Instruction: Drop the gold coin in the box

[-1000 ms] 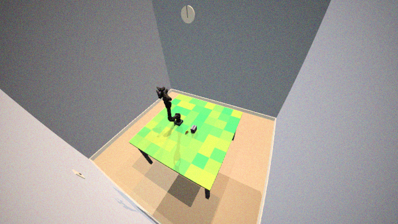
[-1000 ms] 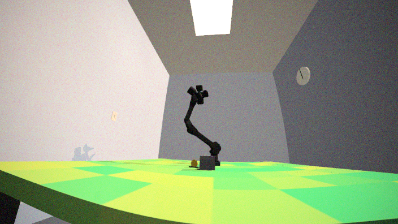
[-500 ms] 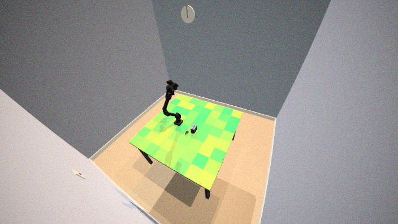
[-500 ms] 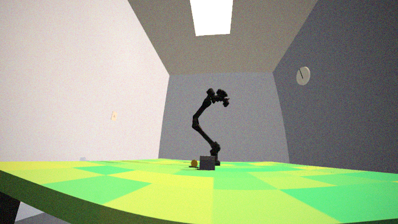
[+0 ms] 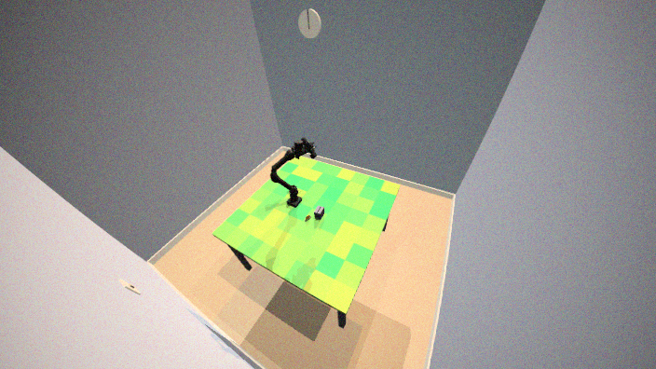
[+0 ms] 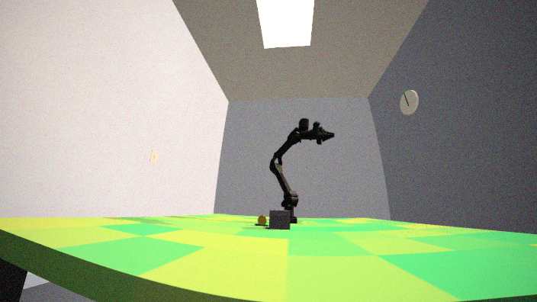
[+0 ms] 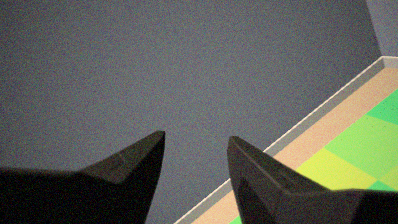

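Observation:
The gold coin (image 5: 307,217) (image 6: 262,220) stands on its edge in the dark holder (image 6: 261,224) on the table. The grey box (image 5: 319,212) (image 6: 280,220) stands close beside it; the slot in its lid is too small to make out clearly. My gripper (image 5: 314,155) (image 6: 332,135) (image 7: 196,141) is raised high above the table, far from the coin and the box, and points away to the side. In the wrist view its fingers are partly apart, open, with nothing between them. Neither the coin nor the box shows in the wrist view.
The patchwork green and yellow table (image 5: 359,233) (image 6: 236,282) carries the arm's base (image 5: 293,201), close to the holder and the box. Walls stand around the table, with a round clock (image 5: 309,23) (image 6: 409,102) on one of them.

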You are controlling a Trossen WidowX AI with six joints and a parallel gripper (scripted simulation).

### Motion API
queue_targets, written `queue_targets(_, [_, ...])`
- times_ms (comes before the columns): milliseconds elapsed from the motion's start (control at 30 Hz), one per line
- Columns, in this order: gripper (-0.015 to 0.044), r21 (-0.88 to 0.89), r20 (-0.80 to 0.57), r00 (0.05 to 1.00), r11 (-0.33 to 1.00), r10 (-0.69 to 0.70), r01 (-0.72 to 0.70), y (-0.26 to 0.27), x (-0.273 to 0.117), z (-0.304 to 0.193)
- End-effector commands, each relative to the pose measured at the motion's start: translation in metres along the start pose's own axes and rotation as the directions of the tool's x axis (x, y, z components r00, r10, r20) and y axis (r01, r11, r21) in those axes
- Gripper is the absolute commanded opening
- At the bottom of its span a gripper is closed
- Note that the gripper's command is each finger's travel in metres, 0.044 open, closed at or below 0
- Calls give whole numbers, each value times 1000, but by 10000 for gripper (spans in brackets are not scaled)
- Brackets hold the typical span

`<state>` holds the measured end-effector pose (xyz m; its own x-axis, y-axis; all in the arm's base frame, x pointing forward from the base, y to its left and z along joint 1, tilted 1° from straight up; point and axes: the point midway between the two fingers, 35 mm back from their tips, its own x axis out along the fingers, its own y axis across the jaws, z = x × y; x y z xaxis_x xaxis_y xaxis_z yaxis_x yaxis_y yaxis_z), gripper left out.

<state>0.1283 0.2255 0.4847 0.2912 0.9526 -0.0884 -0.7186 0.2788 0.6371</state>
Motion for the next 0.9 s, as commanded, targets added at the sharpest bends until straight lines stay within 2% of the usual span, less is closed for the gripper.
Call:
queue_targets(0, [161,-138,8,979,970,-201,201,-61,10,6])
queue_targets(200, [161,-352,-13,862,809,-507,471,-164,-3,10])
queue_targets(400, [161,-535,-90,671,604,-736,590,-255,-45,0])
queue_targets(633, [161,-713,-263,404,458,-876,530,-343,-125,-32])
queue_targets(767, [161,-769,-392,266,473,-881,430,-376,-177,-63])
queue_targets(867, [161,-776,-506,178,535,-844,334,-394,-219,-91])
